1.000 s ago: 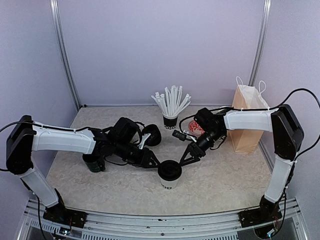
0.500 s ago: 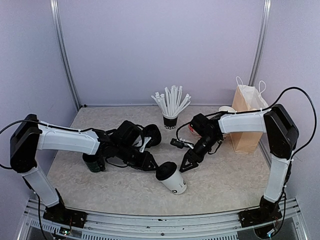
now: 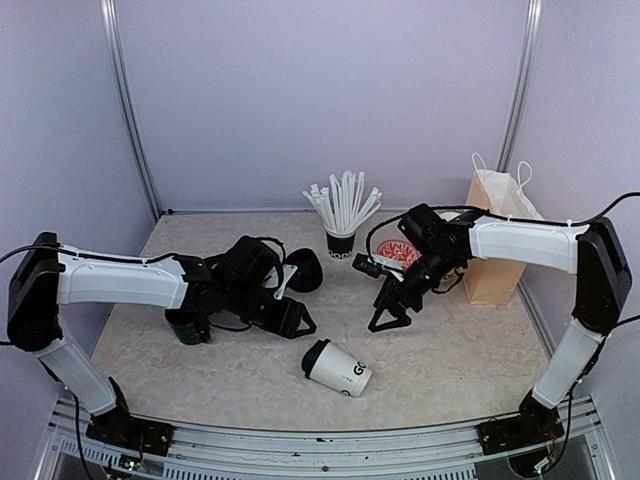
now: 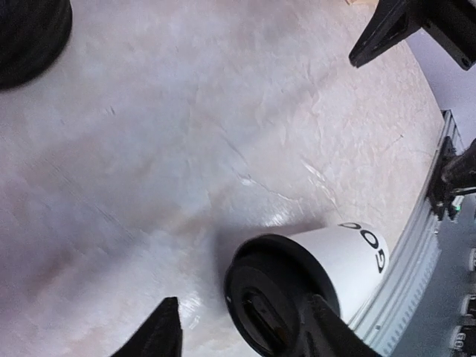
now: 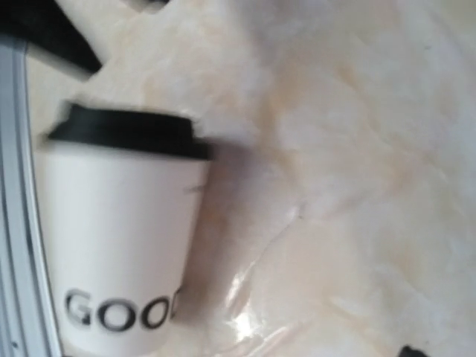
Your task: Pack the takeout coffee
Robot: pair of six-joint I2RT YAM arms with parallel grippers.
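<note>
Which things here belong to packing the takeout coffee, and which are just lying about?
Job: white paper cup, on its side, black lid on; brown paper bag, probably the packing target.
Lying about: cup of white straws; dark green mug.

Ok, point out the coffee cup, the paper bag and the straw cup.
coffee cup (image 3: 345, 371): top view, white side wall.
paper bag (image 3: 495, 205): top view, upper front panel.
straw cup (image 3: 340, 244): top view, black side.

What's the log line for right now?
coffee cup: on its side, lid on | left gripper: open, empty | right gripper: open, empty
</note>
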